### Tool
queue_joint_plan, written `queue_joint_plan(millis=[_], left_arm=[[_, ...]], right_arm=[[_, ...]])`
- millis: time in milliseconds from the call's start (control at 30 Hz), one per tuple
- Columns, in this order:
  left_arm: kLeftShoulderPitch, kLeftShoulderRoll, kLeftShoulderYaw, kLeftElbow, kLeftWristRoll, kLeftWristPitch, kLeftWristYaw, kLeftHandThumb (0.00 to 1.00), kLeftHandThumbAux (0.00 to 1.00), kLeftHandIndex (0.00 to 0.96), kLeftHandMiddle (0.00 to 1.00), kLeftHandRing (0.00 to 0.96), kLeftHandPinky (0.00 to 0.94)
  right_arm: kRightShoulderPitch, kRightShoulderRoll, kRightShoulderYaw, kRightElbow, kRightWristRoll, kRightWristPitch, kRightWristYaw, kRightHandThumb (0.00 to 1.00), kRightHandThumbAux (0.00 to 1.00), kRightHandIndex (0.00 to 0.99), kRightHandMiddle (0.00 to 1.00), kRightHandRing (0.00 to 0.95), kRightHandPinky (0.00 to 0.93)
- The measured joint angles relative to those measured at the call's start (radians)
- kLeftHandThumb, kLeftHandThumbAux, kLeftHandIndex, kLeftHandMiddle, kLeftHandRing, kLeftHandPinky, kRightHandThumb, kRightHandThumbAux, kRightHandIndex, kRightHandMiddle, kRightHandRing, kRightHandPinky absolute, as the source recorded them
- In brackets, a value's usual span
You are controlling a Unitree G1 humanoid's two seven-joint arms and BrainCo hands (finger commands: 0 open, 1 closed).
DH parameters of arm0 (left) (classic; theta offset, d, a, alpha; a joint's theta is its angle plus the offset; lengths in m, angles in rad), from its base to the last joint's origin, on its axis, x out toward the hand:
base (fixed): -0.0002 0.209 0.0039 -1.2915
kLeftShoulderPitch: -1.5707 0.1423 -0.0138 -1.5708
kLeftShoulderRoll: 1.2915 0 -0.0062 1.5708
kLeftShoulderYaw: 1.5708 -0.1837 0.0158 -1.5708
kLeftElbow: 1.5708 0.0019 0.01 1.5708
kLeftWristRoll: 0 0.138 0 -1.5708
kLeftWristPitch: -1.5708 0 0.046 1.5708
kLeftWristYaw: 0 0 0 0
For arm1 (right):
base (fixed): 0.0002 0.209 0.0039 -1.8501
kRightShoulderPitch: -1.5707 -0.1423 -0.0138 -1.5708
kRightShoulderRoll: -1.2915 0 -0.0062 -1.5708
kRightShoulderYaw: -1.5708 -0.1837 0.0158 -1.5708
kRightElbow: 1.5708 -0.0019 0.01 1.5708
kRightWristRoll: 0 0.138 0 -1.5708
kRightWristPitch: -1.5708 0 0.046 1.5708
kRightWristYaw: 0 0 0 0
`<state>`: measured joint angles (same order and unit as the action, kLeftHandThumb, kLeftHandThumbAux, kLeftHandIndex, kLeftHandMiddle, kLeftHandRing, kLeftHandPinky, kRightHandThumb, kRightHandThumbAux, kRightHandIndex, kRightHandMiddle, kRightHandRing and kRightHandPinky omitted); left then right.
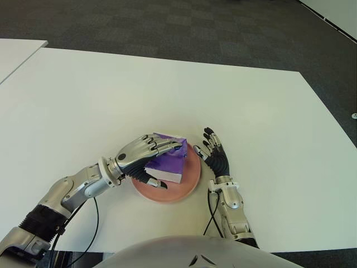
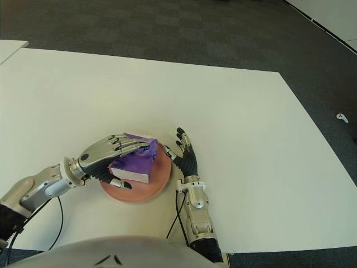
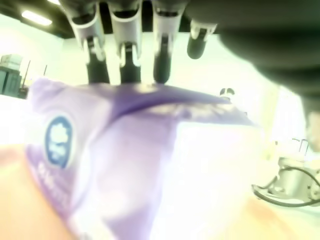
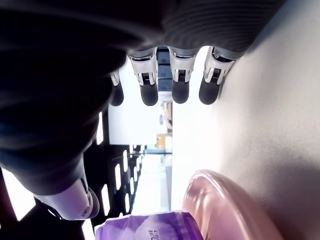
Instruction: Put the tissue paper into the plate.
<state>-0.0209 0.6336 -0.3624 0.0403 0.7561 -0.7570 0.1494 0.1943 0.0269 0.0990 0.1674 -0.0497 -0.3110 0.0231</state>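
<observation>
The tissue pack [image 1: 167,162], purple with a white side, sits in the pink plate [image 1: 189,181], toward the plate's left and far part, tilted so its far end stands higher. The left hand [image 1: 146,158] is opening and letting go of it: four fingers [image 1: 159,146] lie curled over the pack's top, and the thumb [image 1: 155,182] stands clear in front of its near white side. In the left wrist view the fingertips [image 3: 161,70] are still at the purple wrapper [image 3: 125,150], which bears a round blue mark.

The plate holds only the pack and lies on the white tabletop [image 1: 111,95], near its front edge.

The right hand [image 1: 215,153] shows just beside the plate, on its right, palm toward the plate. Its fingers are straight and spread, holding nothing; the right wrist view shows the fingertips [image 4: 180,92] extended, with the plate rim [image 4: 220,200] and a corner of the pack [image 4: 150,230] close by
</observation>
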Motion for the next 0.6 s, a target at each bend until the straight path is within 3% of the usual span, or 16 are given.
queue_joint_plan(millis=[433, 600], left_arm=[[0.021, 0.004, 0.021, -0.022, -0.042, -0.007, -0.060, 0.140, 0.286, 0.000, 0.000, 0.000, 0.000], [0.022, 0.004, 0.037, -0.028, -0.112, -0.018, -0.093, 0.122, 0.290, 0.000, 0.000, 0.000, 0.000]], right_arm=[[-0.005, 0.000, 0.000, 0.007, 0.000, -0.007, 0.000, 0.000, 0.716, 0.000, 0.026, 0.009, 0.010], [-0.007, 0.000, 0.001, 0.012, -0.001, -0.011, 0.001, 0.000, 0.711, 0.000, 0.025, 0.006, 0.008]])
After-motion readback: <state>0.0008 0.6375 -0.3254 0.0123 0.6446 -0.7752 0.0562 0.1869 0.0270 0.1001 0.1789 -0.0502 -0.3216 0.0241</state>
